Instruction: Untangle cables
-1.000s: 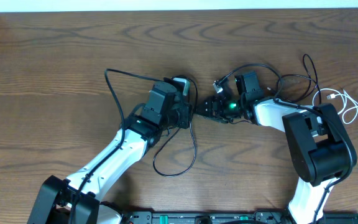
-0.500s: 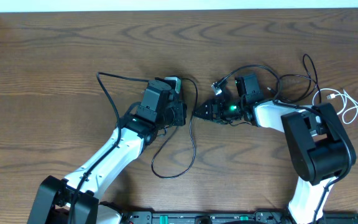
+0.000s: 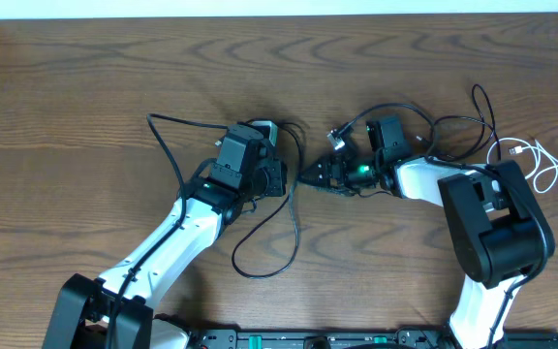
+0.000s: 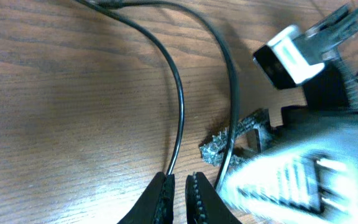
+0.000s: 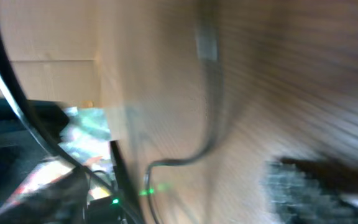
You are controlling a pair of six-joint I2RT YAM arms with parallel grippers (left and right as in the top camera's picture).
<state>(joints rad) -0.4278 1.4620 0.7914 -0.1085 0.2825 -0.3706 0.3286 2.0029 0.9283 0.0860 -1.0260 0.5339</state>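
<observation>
Left gripper (image 4: 180,185) is pinching one thin black cord (image 4: 178,106) right at its tips, with its two fingers sitting almost together. Right gripper (image 3: 308,175) is pointing at it from just beside it. Its own view is all blurry, so I cannot tell if its fingers are apart or together, or if it is holding anything.

I am guessing the step is pulling this black cord out from the other cords. To do it well, the left gripper should be squeezing hard enough that the thin cord is not slipping out. It should be pulling slowly and low along the counter (image 3: 85,97). The right gripper should be catching the second black cord (image 4: 230,87), which is running just beside the first one and passing close to what looks like a grey fingertip (image 4: 215,149) of the right gripper. Then the two should be moving apart gently, so no knot is getting tighter.

From the pinched spot, the held cord is curving away from the left gripper. It seems to be trailing into a big loop lying on the counter close by. More black cords (image 3: 453,124) are lying behind the right gripper. One white cord (image 3: 542,165) is lying well apart, far on the right side.
</observation>
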